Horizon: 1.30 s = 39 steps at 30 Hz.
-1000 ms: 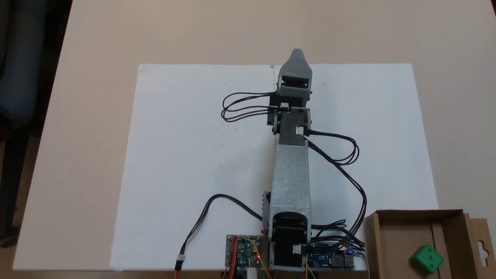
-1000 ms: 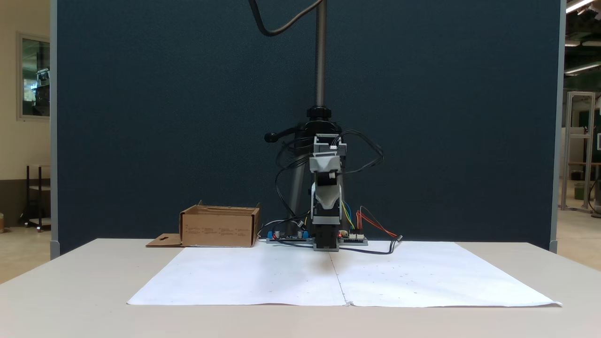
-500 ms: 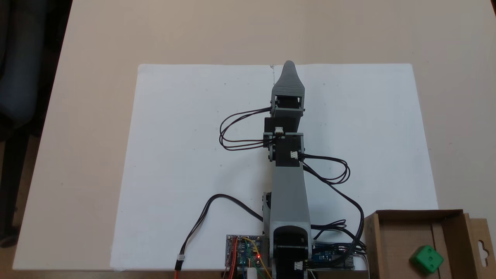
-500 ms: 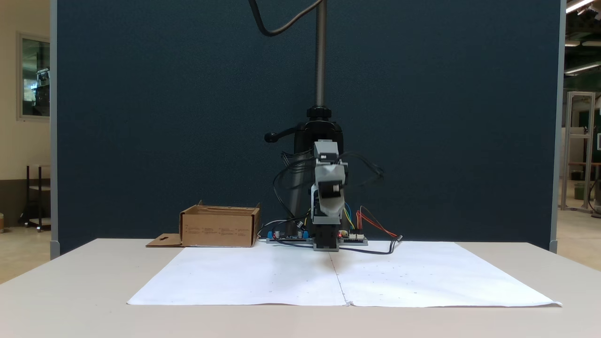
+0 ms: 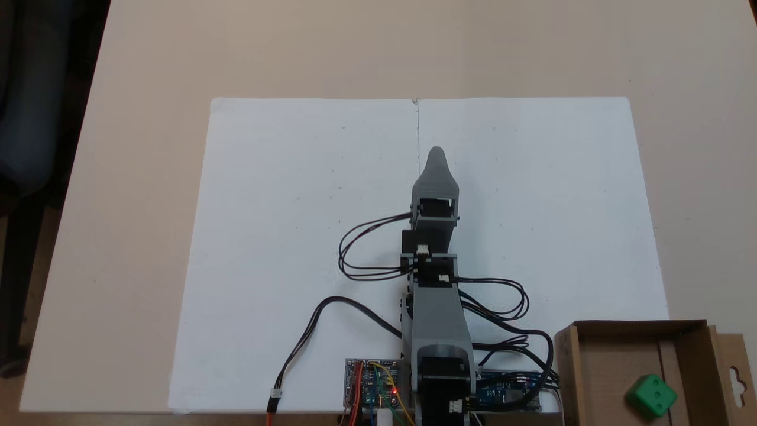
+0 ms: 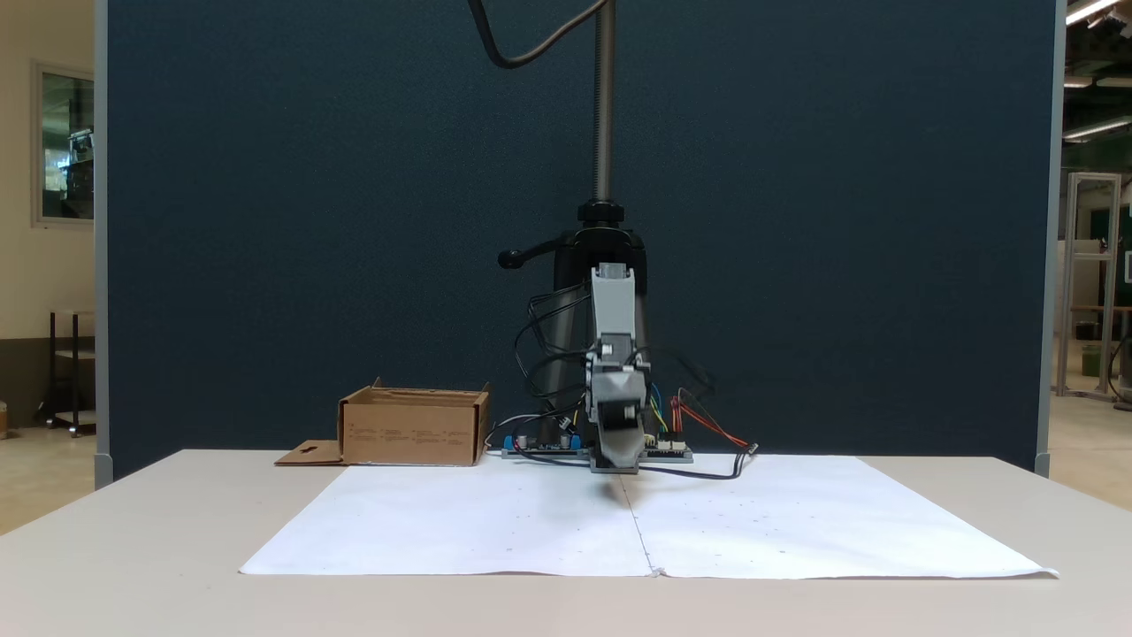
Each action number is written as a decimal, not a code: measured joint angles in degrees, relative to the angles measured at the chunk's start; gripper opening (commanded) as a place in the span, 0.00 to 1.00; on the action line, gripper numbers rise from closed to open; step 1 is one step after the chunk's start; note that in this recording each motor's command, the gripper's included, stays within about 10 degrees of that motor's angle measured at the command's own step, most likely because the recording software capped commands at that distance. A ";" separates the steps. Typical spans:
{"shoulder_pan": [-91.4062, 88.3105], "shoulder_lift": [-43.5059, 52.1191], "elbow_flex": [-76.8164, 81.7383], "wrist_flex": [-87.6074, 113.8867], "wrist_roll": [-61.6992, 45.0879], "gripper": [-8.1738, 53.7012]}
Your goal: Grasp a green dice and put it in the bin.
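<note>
Green dice (image 5: pixel 651 396): lies inside the bin, toward its right side in the top-down fixed view, well apart from the arm.
Bin (image 5: pixel 692 355): a brown cardboard box (image 6: pixel 413 429) by the arm's base; its flap with the hang-hole lies flat on the table on the outer side.
Gripper (image 5: pixel 436 155): hangs low over the middle crease of the white paper sheet (image 5: pixel 284 207), holding nothing. The jaws lie one behind the other, so I cannot tell whether they are apart or closed.
Cables (image 5: pixel 366 254): black loops bulge out on both sides of the arm.
Circuit boards (image 5: pixel 372 387): sit at the arm's base, one red light lit.
Backdrop (image 6: pixel 309 221): a dark blue partition stands behind the table, with a metal pole in front of it.
</note>
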 measured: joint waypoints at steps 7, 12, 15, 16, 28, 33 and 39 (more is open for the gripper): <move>0.00 0.00 2.11 -12.74 0.00 0.84; 0.44 0.00 2.11 -21.27 0.00 0.84; 0.44 0.00 2.11 -26.28 0.00 0.84; 0.44 0.00 2.11 -27.95 0.00 0.85; 1.23 0.00 2.11 -38.50 0.00 0.86; 1.32 0.00 2.11 -38.50 0.00 0.86; 1.32 0.00 2.11 -38.50 0.00 0.85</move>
